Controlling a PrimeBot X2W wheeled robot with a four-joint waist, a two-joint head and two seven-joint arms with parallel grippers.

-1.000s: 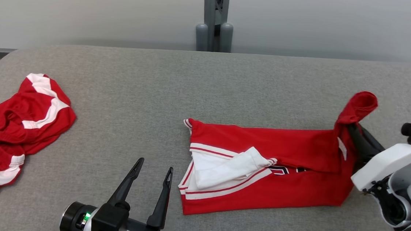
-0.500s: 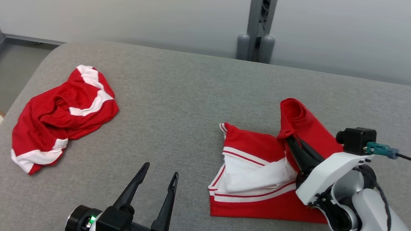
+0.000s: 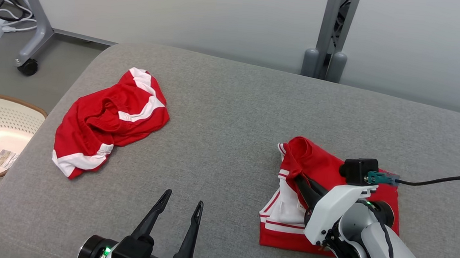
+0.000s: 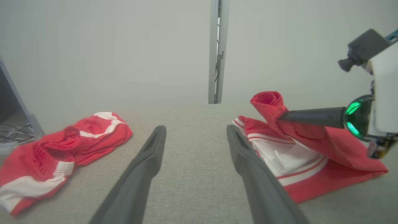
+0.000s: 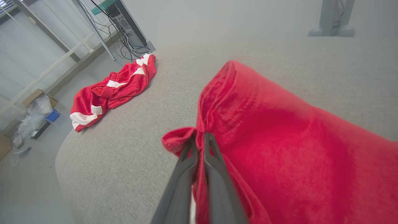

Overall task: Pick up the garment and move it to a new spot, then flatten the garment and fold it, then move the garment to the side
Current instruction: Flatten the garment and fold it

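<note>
At the far left, a pale perforated basket (image 3: 10, 101) sits on the floor below the edge of the grey padded table (image 3: 232, 100). On the table's left part lies a crumpled red garment with white bands (image 3: 109, 121), untouched and well apart from the work.

Near the front edge, the left gripper (image 3: 183, 198) hovers over bare cloth with its two fingers spread wide and nothing between them.

To the right lies the red jersey (image 3: 322, 161), partly doubled over, its white-trimmed panel showing along its left side. The right gripper (image 5: 200, 137) has its fingers pressed together on a bunched edge of the jersey and holds that edge raised above the lower layers, so the red fabric drapes back from the pinch.

The step in hand looks like the fold: one end of the jersey is being brought over the rest. The next move likely calls for letting go of the pinched edge at once, while it is still raised, so that it drops onto the layer beneath. The free left gripper could press the layers down.
</note>
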